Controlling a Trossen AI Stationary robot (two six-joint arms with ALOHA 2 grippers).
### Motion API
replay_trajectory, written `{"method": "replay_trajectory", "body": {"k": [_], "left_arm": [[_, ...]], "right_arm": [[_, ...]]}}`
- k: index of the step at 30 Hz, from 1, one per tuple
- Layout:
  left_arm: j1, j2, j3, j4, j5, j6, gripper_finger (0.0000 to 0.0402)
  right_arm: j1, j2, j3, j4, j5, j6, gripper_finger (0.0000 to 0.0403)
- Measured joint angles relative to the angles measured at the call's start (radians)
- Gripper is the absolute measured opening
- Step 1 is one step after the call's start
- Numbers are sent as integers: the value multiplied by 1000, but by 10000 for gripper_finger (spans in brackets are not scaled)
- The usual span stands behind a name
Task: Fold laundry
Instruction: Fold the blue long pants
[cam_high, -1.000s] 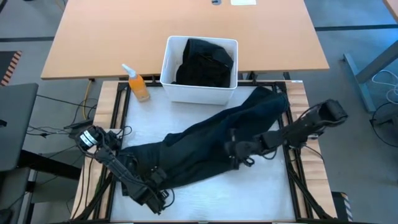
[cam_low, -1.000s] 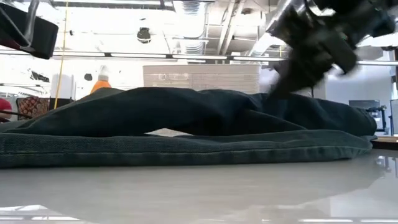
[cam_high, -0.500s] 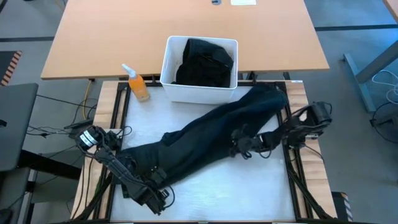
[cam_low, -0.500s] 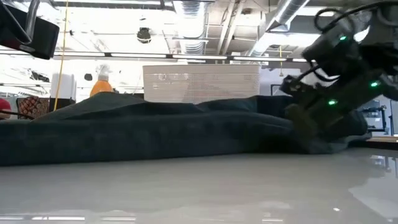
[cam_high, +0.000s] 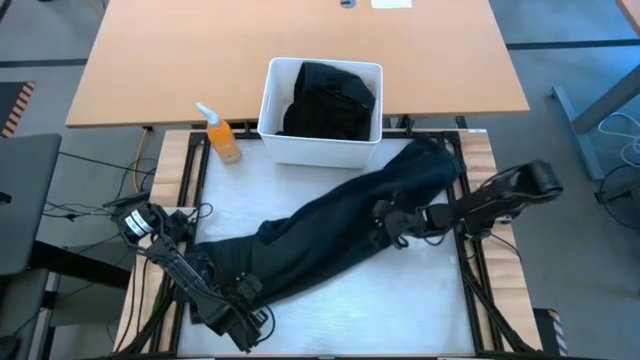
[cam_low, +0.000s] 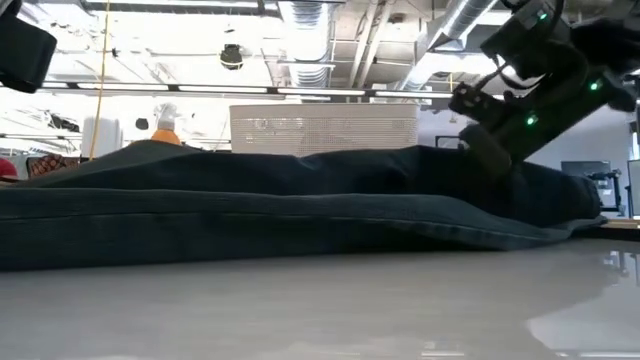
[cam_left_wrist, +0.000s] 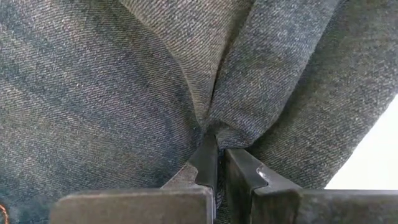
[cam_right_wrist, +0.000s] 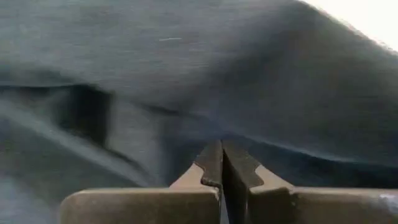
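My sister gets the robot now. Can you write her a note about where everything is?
Left gripper: shut on the trousers, at their near-left end.
Right gripper: shut but empty, over the trousers' middle.
Trousers: stretched slantwise across the table, far end by the white bin.
Black clothing: in the bin.
Orange spray bottle: left of the bin.
Done: only the left grip taken.
Left: no finished fold shows; everything remains to be folded.

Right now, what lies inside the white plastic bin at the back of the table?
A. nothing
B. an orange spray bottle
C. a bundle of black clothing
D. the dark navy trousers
C: the high view shows black clothing bunched inside the white plastic bin.
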Motion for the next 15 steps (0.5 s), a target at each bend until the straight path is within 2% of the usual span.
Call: {"method": "replay_trajectory", "body": {"k": [3,6,11,15], "left_arm": [[-1,0,0,-8,14,-2,0],[-1,0,0,-12,16,-2,0],[-9,0,0,-12,26,-18,0],[-27,-1,0,-17,45,-42,0]], "right_arm": [[-39,-38,-39,-24,0,48,24],[-71,0,-73,81,-20,58,24],[-92,160,-89,254,-92,61,24],[-103,272,-64,290,-110,62,24]]}}
